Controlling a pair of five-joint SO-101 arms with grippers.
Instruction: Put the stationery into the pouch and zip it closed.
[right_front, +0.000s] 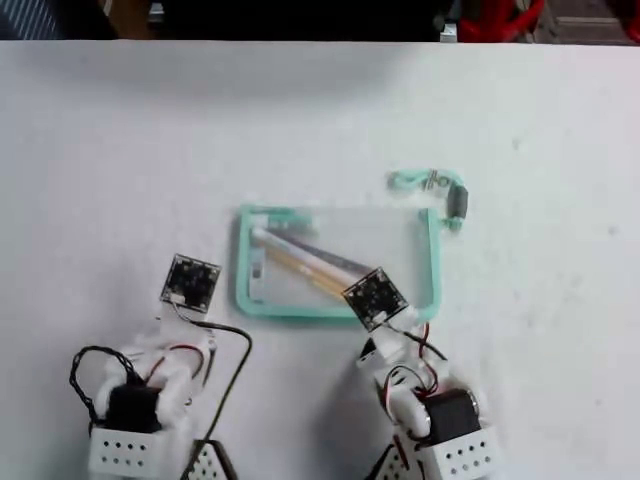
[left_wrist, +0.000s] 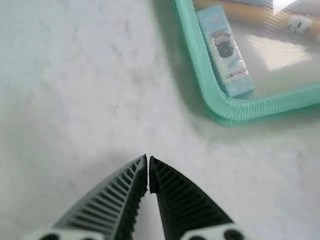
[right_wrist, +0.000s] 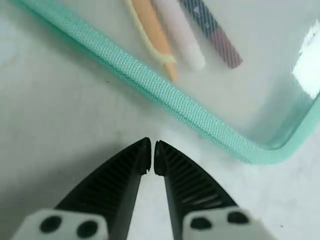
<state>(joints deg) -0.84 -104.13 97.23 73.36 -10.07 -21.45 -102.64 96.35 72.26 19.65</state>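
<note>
Both arms sat drawn back at the near side of the white worktop (right_front: 120, 150), which fits a loading step judged to be done. The left end effector (left_wrist: 148, 162) was clenched on nothing, just off the pouch's near corner. The right end effector (right_wrist: 151, 147) was likewise pinched together and empty, beside the pouch's near edge.

The pouch (right_front: 242, 262) lay flat in the middle of the worktop: clear walls, mint mesh trim, and a strap with a dark clasp (right_front: 440, 185) trailing from its far corner. Inside lay a small pale-blue box (left_wrist: 227, 52), an orange pen (right_wrist: 155, 30), a white one (right_wrist: 180, 40) and a dark patterned one (right_wrist: 212, 32). Whether the zip was closed could not be told.
</note>
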